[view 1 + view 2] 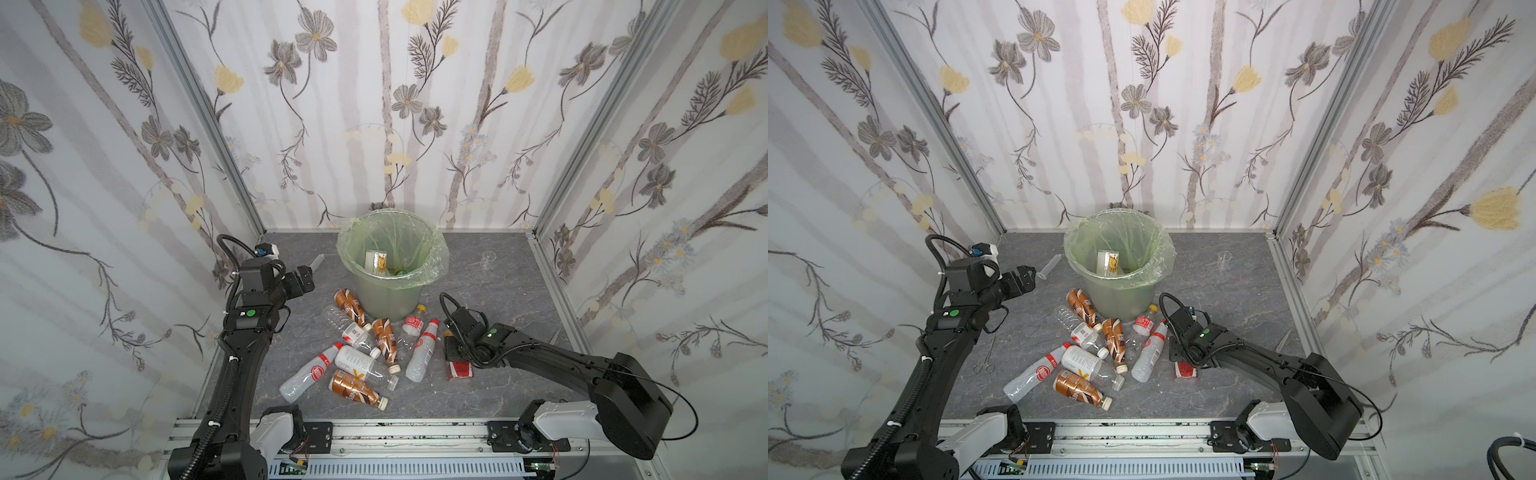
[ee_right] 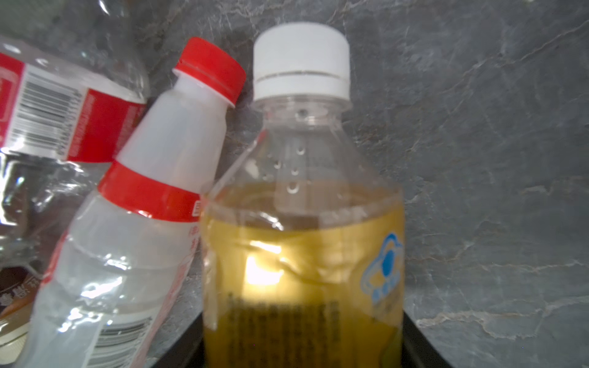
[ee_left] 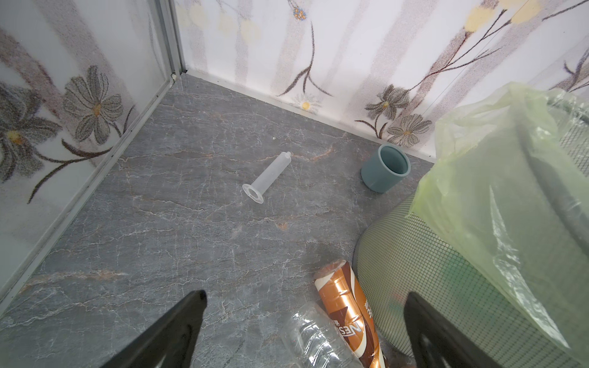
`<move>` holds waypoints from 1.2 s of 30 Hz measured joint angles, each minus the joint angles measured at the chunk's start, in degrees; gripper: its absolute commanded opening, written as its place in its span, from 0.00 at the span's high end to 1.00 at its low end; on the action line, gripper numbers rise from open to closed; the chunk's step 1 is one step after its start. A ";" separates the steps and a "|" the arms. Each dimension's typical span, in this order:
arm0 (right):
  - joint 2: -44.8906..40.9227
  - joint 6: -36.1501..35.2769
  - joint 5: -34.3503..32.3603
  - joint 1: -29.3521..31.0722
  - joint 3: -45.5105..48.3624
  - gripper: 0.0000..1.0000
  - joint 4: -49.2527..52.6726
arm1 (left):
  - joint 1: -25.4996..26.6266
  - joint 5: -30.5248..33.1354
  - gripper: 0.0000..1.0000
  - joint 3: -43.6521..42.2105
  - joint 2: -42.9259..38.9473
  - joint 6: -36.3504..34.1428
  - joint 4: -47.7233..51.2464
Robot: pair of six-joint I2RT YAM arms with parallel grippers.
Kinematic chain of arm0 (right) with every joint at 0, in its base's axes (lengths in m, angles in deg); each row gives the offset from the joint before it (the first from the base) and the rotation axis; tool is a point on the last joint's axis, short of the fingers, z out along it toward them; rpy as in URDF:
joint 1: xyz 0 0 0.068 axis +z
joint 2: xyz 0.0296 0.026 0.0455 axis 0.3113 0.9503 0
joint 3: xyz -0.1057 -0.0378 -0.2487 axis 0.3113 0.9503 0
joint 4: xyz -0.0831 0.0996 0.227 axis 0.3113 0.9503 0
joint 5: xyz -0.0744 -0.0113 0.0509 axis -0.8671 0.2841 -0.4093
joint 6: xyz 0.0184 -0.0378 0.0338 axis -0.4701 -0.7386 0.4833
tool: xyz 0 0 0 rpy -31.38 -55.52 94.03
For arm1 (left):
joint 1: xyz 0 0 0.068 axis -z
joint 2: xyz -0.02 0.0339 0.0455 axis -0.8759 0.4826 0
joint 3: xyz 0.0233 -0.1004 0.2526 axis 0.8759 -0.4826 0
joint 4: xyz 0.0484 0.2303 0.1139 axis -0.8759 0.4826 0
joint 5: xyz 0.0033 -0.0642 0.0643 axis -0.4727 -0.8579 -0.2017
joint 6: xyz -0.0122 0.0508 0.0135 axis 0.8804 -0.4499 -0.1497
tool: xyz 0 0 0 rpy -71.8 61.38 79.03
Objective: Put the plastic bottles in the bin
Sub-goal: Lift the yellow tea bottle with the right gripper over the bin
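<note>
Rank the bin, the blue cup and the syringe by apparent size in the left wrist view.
1. bin, though nearest the camera.
2. blue cup and syringe: about alike, cup bulkier, syringe longer.

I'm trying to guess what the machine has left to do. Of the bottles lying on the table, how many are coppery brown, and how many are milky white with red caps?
Copper-brown bottles: 3
Milky white bottles with red caps: 2
Total: 5
</note>
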 measured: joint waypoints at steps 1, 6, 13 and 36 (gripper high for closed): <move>-1.01 -0.55 -0.26 -0.66 -0.55 0.45 0.50 | 0.00 -0.28 0.00 -0.02 0.00 0.04 0.00; -7.72 -3.98 -1.20 -5.33 -3.15 0.47 2.12 | 0.00 -1.70 0.01 -0.02 0.42 0.42 0.00; -15.10 -14.60 -1.97 -11.06 -14.08 0.47 2.80 | -0.07 -3.26 0.02 -0.02 1.33 1.68 0.22; 7.15 -34.99 19.06 -12.98 -56.30 0.46 -3.28 | -0.04 -6.08 0.05 -1.07 2.69 7.08 3.54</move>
